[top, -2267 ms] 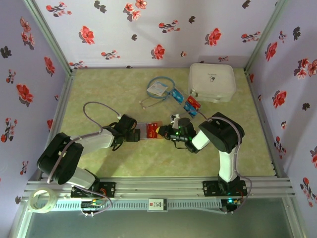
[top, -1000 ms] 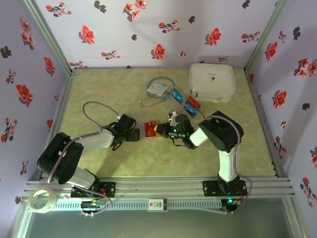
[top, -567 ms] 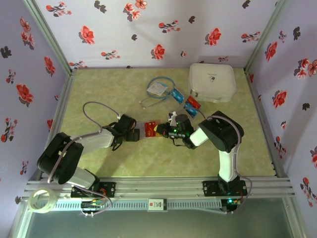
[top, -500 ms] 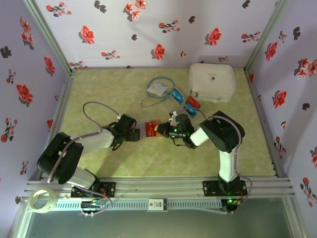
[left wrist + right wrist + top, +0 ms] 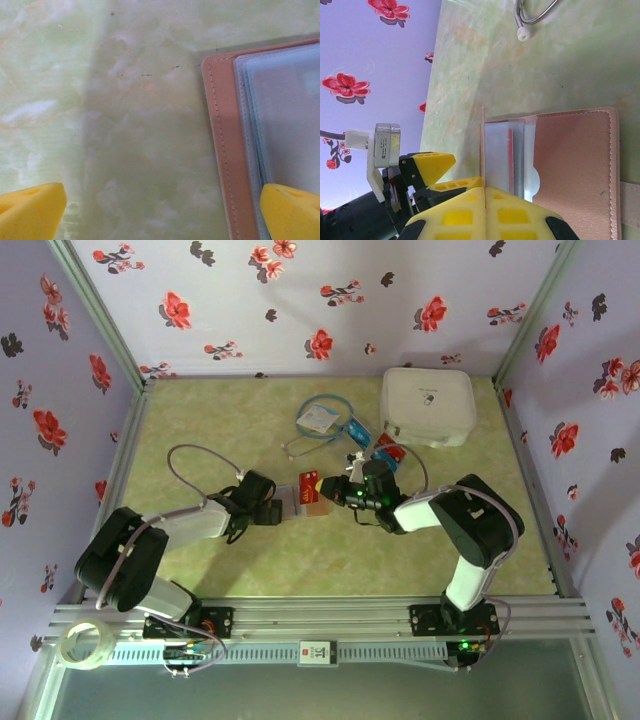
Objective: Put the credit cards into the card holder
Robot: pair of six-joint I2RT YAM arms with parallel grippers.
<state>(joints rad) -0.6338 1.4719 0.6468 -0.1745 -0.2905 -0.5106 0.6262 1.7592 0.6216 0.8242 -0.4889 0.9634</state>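
Note:
The pinkish-tan card holder (image 5: 298, 503) lies open at the table's middle, its grey sleeves (image 5: 499, 155) facing up beside the leather flap (image 5: 570, 165). My right gripper (image 5: 327, 489) is shut on a red credit card (image 5: 310, 481). In the right wrist view that card (image 5: 483, 145) stands edge-on over the sleeves, and the right gripper (image 5: 484, 189) pinches its near end. My left gripper (image 5: 272, 506) sits at the holder's left edge (image 5: 225, 150) and is open (image 5: 160, 215). One yellow fingertip (image 5: 292, 210) is over the sleeves. More credit cards (image 5: 357, 429) (image 5: 388, 451) lie further back.
A large white square case (image 5: 428, 405) stands at the back right. A blue stethoscope with a white packet on it lies near the loose cards. The walls enclose the table on three sides. A tape roll (image 5: 80, 644) rests at the near left rail.
My right gripper has moved up and back with the red card, which now stands tilted over the holder. The right arm's elbow has swung right. The left arm has not moved.

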